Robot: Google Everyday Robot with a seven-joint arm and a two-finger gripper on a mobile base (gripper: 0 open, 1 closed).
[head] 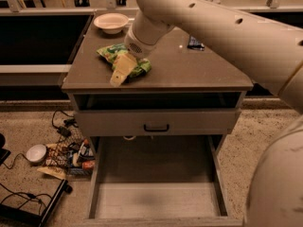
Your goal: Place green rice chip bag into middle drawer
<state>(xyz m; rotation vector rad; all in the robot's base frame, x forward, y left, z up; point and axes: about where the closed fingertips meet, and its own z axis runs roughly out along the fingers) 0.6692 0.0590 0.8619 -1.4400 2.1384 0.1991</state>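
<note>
Green rice chip bag [110,52] — axis back-L to front-R, gripper [118,76] over.

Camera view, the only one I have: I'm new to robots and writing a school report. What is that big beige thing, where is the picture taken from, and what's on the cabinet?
The big beige tube is the robot's single arm, reaching in from the right. At its end, the gripper is down at the green snack bag lying on the cabinet top. Whether it holds the bag cannot be told. The one camera looks down on the cabinet from above. Also on top are a bowl and a small dark packet. Below, a drawer stands pulled out.
</note>
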